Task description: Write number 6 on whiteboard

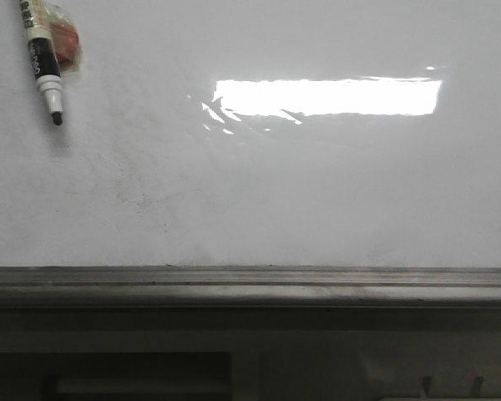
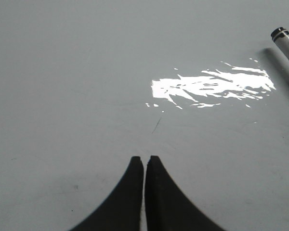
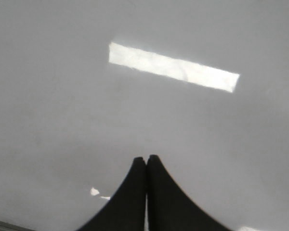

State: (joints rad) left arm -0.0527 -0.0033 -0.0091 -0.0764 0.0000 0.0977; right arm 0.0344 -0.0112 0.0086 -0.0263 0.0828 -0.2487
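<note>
Whiteboard point(image 2: 62, 72) ahead of left end effector point(image 2: 145, 160), unmarked.

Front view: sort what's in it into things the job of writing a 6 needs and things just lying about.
For the job:
- whiteboard, no 6 on it yet
- marker, uncapped, lying at the board's upper left

Just there:
- reddish round object beside the marker, unclear what
- light reflection
- grey ledge along the board's lower edge

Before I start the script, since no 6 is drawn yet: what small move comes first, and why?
Probably open the left gripper and move toward the black-tipped white marker; the glossy white whiteboard bears no stroke, and both grippers are shut and empty.
</note>
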